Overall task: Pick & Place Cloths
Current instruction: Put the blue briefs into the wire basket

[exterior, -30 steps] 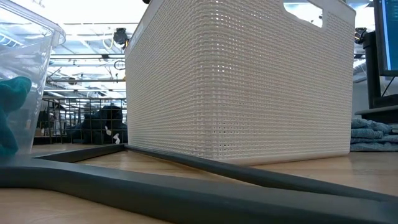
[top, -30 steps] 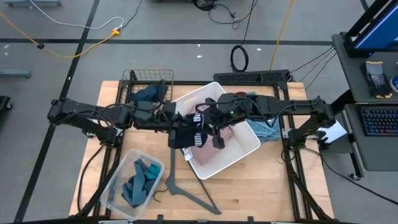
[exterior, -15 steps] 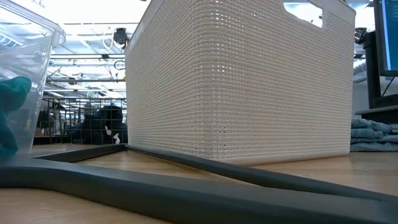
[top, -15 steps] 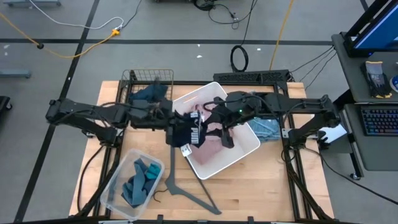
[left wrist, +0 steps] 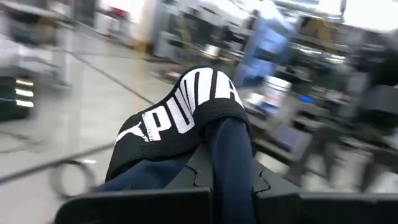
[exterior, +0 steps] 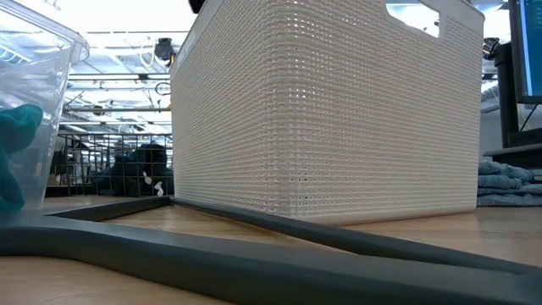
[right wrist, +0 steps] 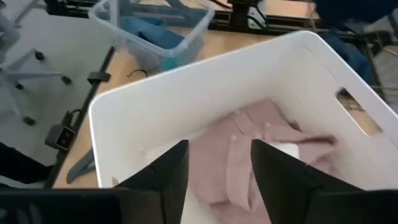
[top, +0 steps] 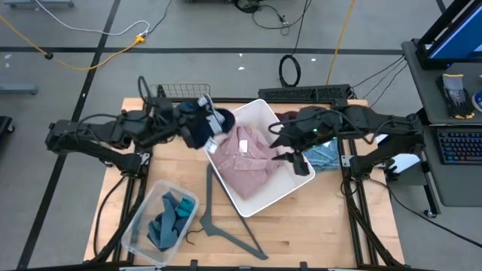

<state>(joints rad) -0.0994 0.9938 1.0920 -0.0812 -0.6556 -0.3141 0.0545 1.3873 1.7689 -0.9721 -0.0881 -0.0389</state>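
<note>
**A:** What do you have on the left arm?

**B:** I see the left gripper [top: 202, 128] clamped on the black garment with white print [top: 197, 126]. In the left wrist view the cloth [left wrist: 186, 134] is pinched between the fingers and folds over them, white letters on top. It hangs in the air at the left far corner of the white basket [top: 304, 170], close to the wire basket [top: 162, 93].

**A:** And the right one?

**B:** The right gripper [top: 288, 148] is above the right side of the white basket. Its fingers [right wrist: 168, 171] stand apart with a narrow gap, and I see nothing between them.

**A:** Where are the other cloths?

**B:** The pink shirt [top: 249, 156] lies inside the white basket. A light-blue cloth [top: 324, 156] rests on the table just right of it. The teal cloths [top: 168, 219] are in the clear plastic bin [top: 134, 226] at the near left. A dark cloth [exterior: 140, 174] sits in the wire basket.

**A:** And the hanger?

**B:** The grey hanger [top: 218, 226] lies flat on the table, near side of the white basket.
</note>
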